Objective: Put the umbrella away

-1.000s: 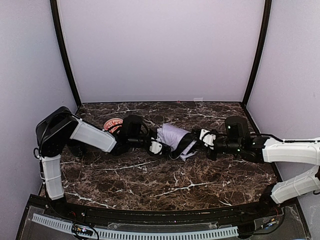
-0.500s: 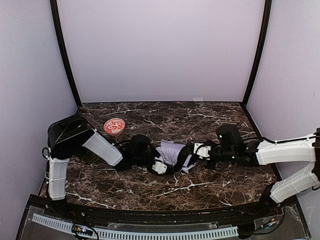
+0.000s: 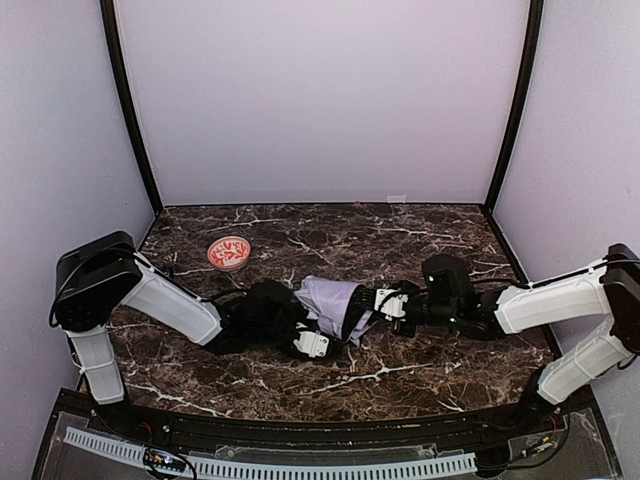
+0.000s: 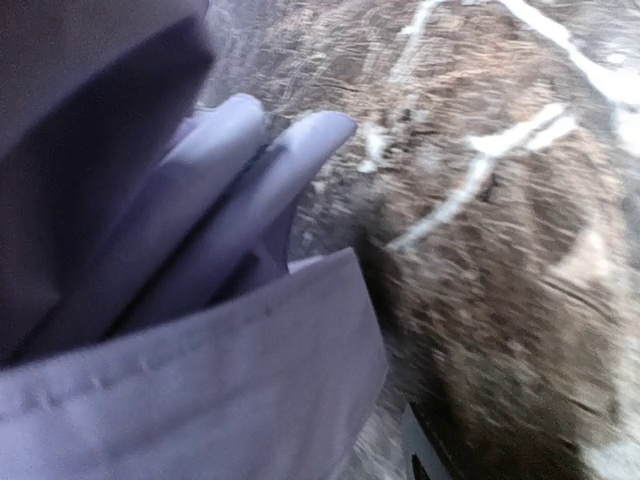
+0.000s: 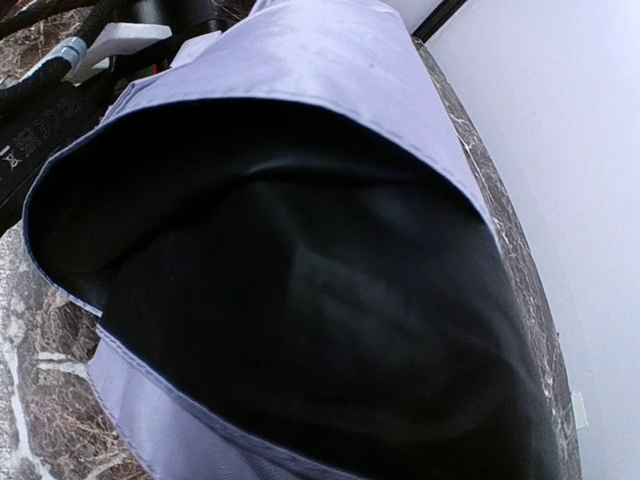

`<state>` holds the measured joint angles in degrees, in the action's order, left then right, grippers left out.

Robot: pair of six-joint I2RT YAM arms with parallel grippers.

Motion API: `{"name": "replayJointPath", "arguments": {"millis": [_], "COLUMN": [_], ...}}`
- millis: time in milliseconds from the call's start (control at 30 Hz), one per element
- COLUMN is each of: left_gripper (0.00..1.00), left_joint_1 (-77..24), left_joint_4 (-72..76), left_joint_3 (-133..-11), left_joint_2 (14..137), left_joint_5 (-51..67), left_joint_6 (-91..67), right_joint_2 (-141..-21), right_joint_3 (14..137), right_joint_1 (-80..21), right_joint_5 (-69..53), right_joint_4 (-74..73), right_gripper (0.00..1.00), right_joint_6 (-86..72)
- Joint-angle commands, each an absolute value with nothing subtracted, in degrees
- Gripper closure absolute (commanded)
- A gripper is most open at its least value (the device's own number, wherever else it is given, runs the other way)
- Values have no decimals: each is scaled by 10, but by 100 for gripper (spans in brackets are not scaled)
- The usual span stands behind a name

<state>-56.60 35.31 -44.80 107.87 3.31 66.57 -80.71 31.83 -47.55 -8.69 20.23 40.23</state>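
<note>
One dark marble table point(image 3: 430, 375) bears the lavender umbrella point(image 3: 328, 298), half-collapsed at its centre. The right gripper point(image 3: 384, 300) is clenched shut at the umbrella's right end. The left gripper point(image 3: 312, 343) sits against its near-left folds, openness unclear. Risk: loose fabric could spring apart if the left side is unheld.

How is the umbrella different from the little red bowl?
The umbrella is pale purple with a black inside; the bowl is red with a white pattern. The umbrella is clearly bigger than the bowl. The umbrella lies floppy and crumpled on its side, while the bowl stands upright and round. Both rest on the dark marble table.
</note>
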Motion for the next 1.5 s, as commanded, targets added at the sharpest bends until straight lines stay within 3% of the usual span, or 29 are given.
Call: {"name": "replayJointPath", "arguments": {"millis": [0, 167, 400, 867, 1200, 1433, 1467], "left_gripper": [38, 38, 44, 37, 38, 37, 37], "left_joint_1": [-586, -586, -585, -495, -496, -493, -493], "left_joint_4": [149, 129, 175, 184, 19, 73, 75], "left_joint_3": [-405, -358, -336, -359, -405, -414, -422], "left_joint_2": [1032, 993, 993, 962, 890, 852, 857], "left_joint_5": [9, -48, -75, -86, 10, 41, 43], "left_joint_6": [614, 588, 581, 512, 488, 479, 479], "right_joint_2": [-835, -853, -788, -666, -740, -790, -794], "right_joint_3": [317, 331, 355, 362, 334, 358, 364], "right_joint_1": [-482, -477, -450, -386, -394, -417, -422], "right_joint_5": [-34, 11, -40, -53, -127, -194, -203], "right_joint_4": [191, 213, 234, 218, 213, 180, 164], "right_gripper": [100, 100, 100, 100, 100, 100, 95], "right_joint_6": [393, 377, 311, 346, 334, 323, 323]}}
